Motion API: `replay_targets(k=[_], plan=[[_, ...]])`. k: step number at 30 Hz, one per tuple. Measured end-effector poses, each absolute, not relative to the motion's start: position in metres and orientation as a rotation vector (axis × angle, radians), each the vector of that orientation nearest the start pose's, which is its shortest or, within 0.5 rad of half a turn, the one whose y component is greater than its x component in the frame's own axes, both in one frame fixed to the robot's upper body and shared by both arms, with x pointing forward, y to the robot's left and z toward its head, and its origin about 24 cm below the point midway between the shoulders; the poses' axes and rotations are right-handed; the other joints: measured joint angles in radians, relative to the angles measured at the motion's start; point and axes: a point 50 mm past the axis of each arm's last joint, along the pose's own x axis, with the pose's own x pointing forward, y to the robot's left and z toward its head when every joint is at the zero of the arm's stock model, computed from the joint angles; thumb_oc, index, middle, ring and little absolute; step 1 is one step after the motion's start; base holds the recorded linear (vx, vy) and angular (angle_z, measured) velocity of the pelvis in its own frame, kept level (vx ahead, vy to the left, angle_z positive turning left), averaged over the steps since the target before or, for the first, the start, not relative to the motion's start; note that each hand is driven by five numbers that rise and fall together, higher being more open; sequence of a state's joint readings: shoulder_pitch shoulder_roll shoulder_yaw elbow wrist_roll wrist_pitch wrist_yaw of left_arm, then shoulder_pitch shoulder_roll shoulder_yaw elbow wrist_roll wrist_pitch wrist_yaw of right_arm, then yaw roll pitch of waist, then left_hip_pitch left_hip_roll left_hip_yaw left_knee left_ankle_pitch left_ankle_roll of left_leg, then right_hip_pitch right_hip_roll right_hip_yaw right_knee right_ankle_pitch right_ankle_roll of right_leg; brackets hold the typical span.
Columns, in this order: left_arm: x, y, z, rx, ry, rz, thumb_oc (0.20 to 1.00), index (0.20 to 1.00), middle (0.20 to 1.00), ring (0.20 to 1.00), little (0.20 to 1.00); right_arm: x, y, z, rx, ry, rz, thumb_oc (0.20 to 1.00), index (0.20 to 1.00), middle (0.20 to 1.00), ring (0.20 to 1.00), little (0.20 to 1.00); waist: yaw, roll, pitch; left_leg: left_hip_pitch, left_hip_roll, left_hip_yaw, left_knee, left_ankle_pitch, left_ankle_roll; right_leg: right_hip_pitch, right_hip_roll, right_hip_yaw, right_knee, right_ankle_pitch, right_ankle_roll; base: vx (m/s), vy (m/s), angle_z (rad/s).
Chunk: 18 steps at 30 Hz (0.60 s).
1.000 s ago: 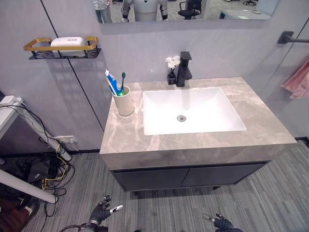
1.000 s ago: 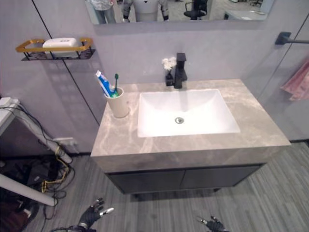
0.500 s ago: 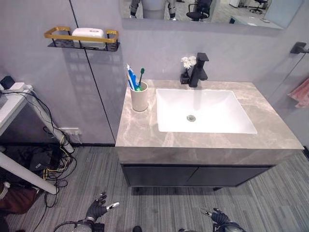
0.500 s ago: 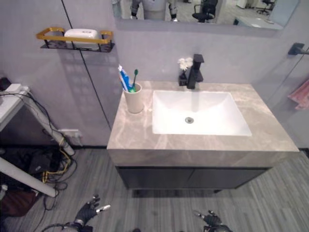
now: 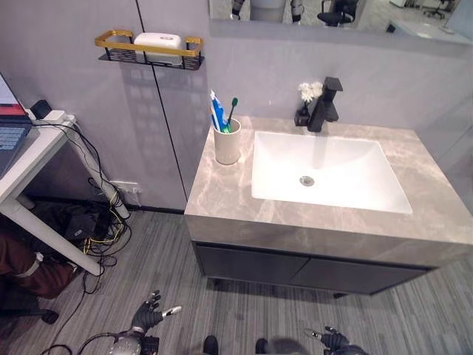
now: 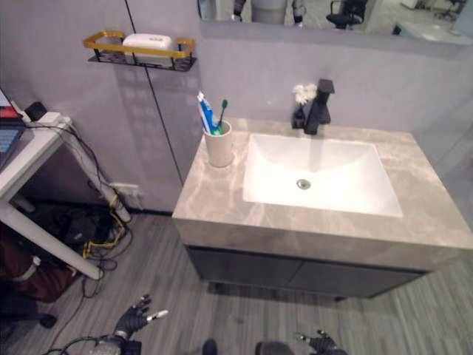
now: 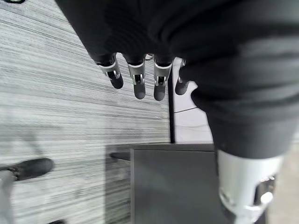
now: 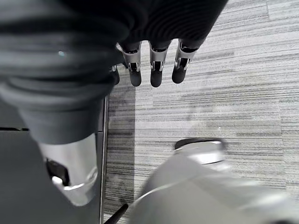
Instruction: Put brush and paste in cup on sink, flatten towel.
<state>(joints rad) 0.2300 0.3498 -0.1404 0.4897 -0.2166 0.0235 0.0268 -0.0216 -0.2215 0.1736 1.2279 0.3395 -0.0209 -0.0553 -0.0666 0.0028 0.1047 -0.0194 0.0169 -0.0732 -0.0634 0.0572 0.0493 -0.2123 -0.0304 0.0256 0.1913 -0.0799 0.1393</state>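
Standing in beige cup (image 5: 227, 145) at grey marble counter's (image 5: 222, 200) upper-left corner: green toothbrush (image 5: 231, 111), blue paste tube (image 5: 216, 112). Left hand (image 5: 150, 316), right hand (image 5: 333, 340) low over floor, fingers straight, empty.

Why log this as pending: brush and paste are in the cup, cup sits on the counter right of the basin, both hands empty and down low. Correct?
One slip: the cup stands on the counter left of the basin, as the left eye view shows. Brush and paste are in it; the left hand and right hand hang low, open and empty.
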Motion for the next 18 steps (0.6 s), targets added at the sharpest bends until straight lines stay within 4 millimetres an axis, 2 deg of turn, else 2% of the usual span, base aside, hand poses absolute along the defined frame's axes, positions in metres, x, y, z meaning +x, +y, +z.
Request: replay_targets(k=[1,2,3,4,5,6,8,9,10,12,14,15,16,18], plan=[[0.141,0.237,-0.097,0.162,0.752,0.076,1.0,1.0,1.0,1.0,1.0,0.098,-0.224,-0.162,-0.036,1.178,-0.234,1.0,1.0,1.0,1.0,1.0,-0.001,-0.014,0.0,0.0,-0.001,-0.005,-0.008,-0.001,-0.001,-0.002,-0.009,0.003,-0.025,-0.003,-0.001,0.13,-0.091,0.54],[0.14,0.238,-0.097,0.168,0.757,0.077,1.0,1.0,1.0,1.0,1.0,0.095,-0.219,-0.164,-0.022,1.19,-0.234,1.0,1.0,1.0,1.0,1.0,0.0,-0.04,-0.012,0.005,-0.015,-0.026,-0.034,-0.009,-0.018,-0.004,-0.022,-0.001,-0.051,-0.007,-0.003,0.2,-0.13,0.73],[0.146,0.242,-0.095,0.184,0.747,0.077,1.0,1.0,1.0,1.0,1.0,0.091,-0.211,-0.166,0.004,1.201,-0.239,1.0,1.0,1.0,1.0,1.0,-0.01,-0.109,-0.011,-0.02,-0.07,-0.024,0.063,-0.033,0.02,-0.008,-0.079,-0.009,-0.074,0.044,-0.004,0.31,-0.181,0.6],[0.14,0.23,-0.106,0.153,0.791,0.062,1.0,1.0,1.0,1.0,1.0,0.093,-0.221,-0.164,-0.043,1.197,-0.236,1.0,1.0,1.0,1.0,1.0,0.004,-0.078,0.002,-0.075,-0.084,0.033,0.388,-0.189,0.007,0.005,-0.07,-0.013,-0.08,0.07,0.026,0.33,-0.191,0.29],[0.133,0.223,-0.113,0.118,0.823,0.071,1.0,1.0,1.0,1.0,1.0,0.094,-0.23,-0.162,-0.092,1.198,-0.226,1.0,1.0,1.0,1.0,1.0,0.009,-0.019,-0.01,-0.032,-0.049,0.019,0.339,-0.256,0.018,0.022,-0.032,-0.028,-0.084,0.075,0.038,0.23,-0.153,-0.01],[0.131,0.222,-0.115,0.107,0.834,0.085,1.0,1.0,1.0,1.0,1.0,0.089,-0.23,-0.163,-0.113,1.22,-0.208,1.0,1.0,1.0,1.0,1.0,0.008,-0.02,-0.02,-0.001,-0.047,0.013,0.286,-0.27,-0.01,0.028,-0.037,-0.036,-0.09,0.117,0.011,0.17,-0.139,0.09],[0.125,0.227,-0.114,0.113,0.832,0.105,1.0,1.0,1.0,1.0,1.0,0.073,-0.231,-0.166,-0.139,1.281,-0.191,1.0,1.0,1.0,1.0,1.0,0.004,-0.028,-0.059,0.04,-0.039,0.0,0.189,-0.263,0.001,0.022,-0.038,-0.041,-0.079,0.126,0.0,0.15,-0.137,0.35],[0.125,0.23,-0.113,0.122,0.834,0.106,1.0,1.0,1.0,1.0,1.0,0.071,-0.234,-0.166,-0.15,1.289,-0.194,1.0,1.0,1.0,1.0,1.0,0.004,-0.032,-0.068,0.04,-0.031,-0.003,0.179,-0.261,-0.003,0.023,-0.033,-0.047,-0.082,0.141,-0.021,0.13,-0.12,0.45],[0.124,0.231,-0.113,0.129,0.84,0.104,1.0,1.0,1.0,1.0,1.0,0.069,-0.24,-0.165,-0.175,1.291,-0.197,1.0,1.0,1.0,1.0,1.0,-0.001,-0.032,-0.082,0.052,-0.017,-0.031,0.152,-0.236,-0.032,0.038,-0.017,-0.069,-0.109,0.142,-0.052,0.13,-0.097,0.32],[0.121,0.231,-0.114,0.128,0.846,0.105,1.0,1.0,1.0,1.0,1.0,0.066,-0.246,-0.164,-0.188,1.297,-0.211,1.0,1.0,1.0,1.0,1.0,0.003,-0.017,-0.089,0.085,0.011,-0.039,0.104,-0.212,-0.056,0.064,0.006,-0.087,-0.142,0.144,-0.059,0.13,-0.09,0.15],[0.123,0.231,-0.113,0.127,0.839,0.106,1.0,1.0,1.0,1.0,1.0,0.068,-0.253,-0.162,-0.203,1.286,-0.222,1.0,1.0,1.0,1.0,1.0,-0.001,0.017,-0.102,0.143,0.06,-0.043,0.032,-0.17,-0.089,0.113,0.049,-0.104,-0.182,0.151,-0.086,0.13,-0.09,0.05],[0.125,0.23,-0.113,0.127,0.835,0.105,1.0,1.0,1.0,1.0,1.0,0.068,-0.253,-0.161,-0.205,1.285,-0.223,1.0,1.0,1.0,1.0,1.0,-0.001,0.014,-0.106,0.144,0.066,-0.043,0.019,-0.165,-0.096,0.119,0.055,-0.11,-0.194,0.154,-0.09,0.09,-0.068,0.04],[0.128,0.231,-0.112,0.128,0.825,0.105,1.0,1.0,1.0,1.0,1.0,0.07,-0.254,-0.161,-0.206,1.281,-0.224,1.0,1.0,1.0,1.0,1.0,-0.001,0.028,-0.115,0.145,0.077,-0.045,0.01,-0.163,-0.1,0.124,0.063,-0.116,-0.205,0.155,-0.098,0.05,-0.035,0.08],[0.135,0.232,-0.109,0.131,0.802,0.119,1.0,1.0,1.0,1.0,1.0,0.071,-0.256,-0.16,-0.211,1.277,-0.228,1.0,1.0,1.0,1.0,1.0,-0.002,0.034,-0.115,0.154,0.085,-0.05,-0.01,-0.156,-0.109,0.137,0.071,-0.121,-0.234,0.166,-0.115,0.05,-0.028,0.07]])
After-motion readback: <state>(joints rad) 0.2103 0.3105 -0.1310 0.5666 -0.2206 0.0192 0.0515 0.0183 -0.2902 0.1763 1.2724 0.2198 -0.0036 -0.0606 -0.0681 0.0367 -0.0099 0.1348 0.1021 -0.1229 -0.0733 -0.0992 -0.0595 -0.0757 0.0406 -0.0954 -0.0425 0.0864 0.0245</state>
